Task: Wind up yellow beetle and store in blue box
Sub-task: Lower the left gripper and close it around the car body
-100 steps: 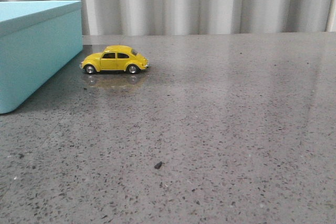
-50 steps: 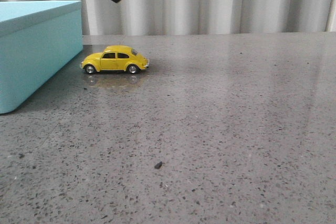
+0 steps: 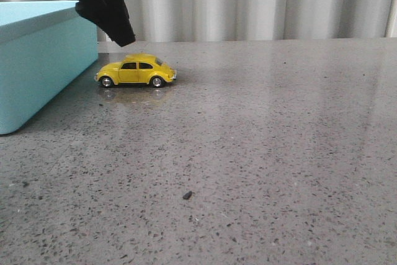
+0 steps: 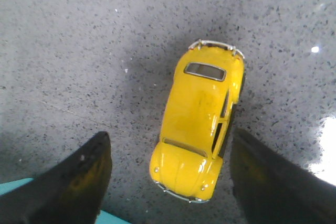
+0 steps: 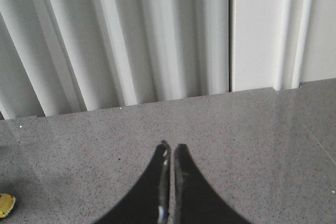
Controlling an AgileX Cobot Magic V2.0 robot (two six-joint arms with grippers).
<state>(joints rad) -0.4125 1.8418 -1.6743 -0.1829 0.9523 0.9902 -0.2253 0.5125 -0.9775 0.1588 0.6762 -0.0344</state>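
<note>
Front view starts with bare speckled grey bench [image 3: 260,172] in the foreground, where a small dark fleck [image 3: 187,195] lies alone. Farther back, the yellow beetle [image 3: 136,71] stands on its wheels, side-on, its reflection faint on the polished surface below it. Just to its left sits the blue box [image 3: 43,60], near the car but not touching it. Above the two, the left gripper [image 3: 115,29] reaches down from the top edge as a dark shape, its tip above and slightly left of the car's roof, clear of it. A pale pleated curtain [image 3: 248,4] closes the scene behind the bench.

From this angle the left gripper's opening cannot be read; the left wrist view settles it. There the two dark fingers [image 4: 68,182] stand wide apart, one on each side of the beetle's [image 4: 202,124] rounded end, neither touching it. A sliver of the box [image 4: 16,184] shows at the frame's edge beside one finger.

The right gripper [image 5: 169,153] appears only in its own wrist view: its fingers are pressed together with nothing between them, pointing across the bench toward the curtain. A scrap of yellow [image 5: 5,205] at that frame's corner is probably the car, well apart from this gripper.
</note>
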